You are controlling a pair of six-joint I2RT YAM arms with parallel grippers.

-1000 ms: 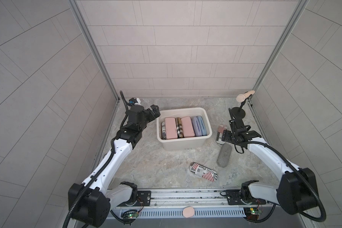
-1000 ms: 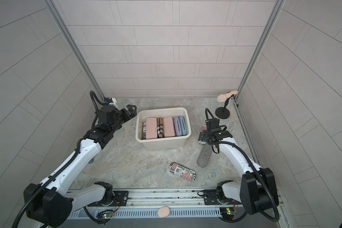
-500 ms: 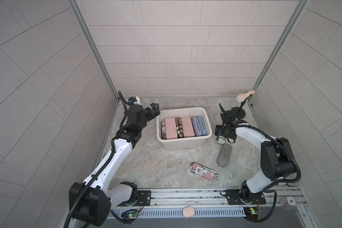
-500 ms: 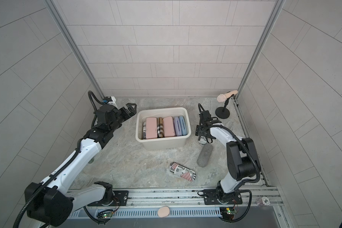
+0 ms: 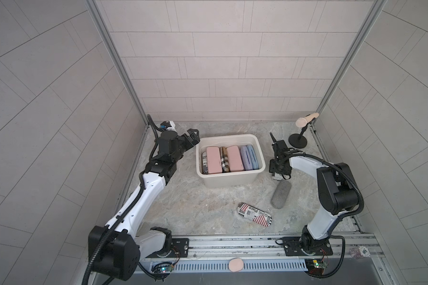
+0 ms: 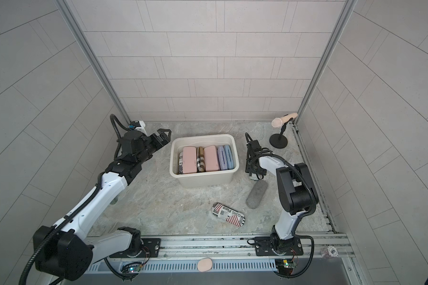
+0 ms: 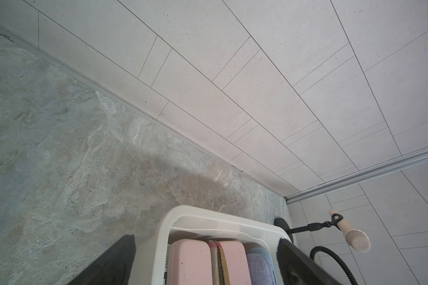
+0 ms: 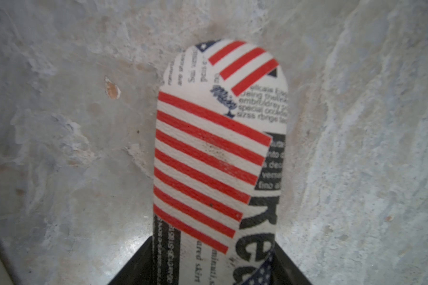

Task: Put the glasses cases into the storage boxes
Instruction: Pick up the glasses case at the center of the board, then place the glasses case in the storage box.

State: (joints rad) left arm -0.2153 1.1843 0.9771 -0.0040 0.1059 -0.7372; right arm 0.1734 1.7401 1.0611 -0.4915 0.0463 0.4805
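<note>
Grip: right gripper (image 5: 278,174) is clamped on one end of the held flag-print case (image 8: 208,153), whose long axis runs straight out from the jaws. Cannot tell whether it rests on the worktop (image 5: 183,204) or hangs clear. Storage box (image 5: 232,181) is just beside, toward the worktop's left edge; judged next: lift over the rim, carry across. Grey case (image 5: 281,195) lies just nearside. Left gripper (image 5: 192,135) has its jaws apart, empty, by the box's far-left corner.
</note>
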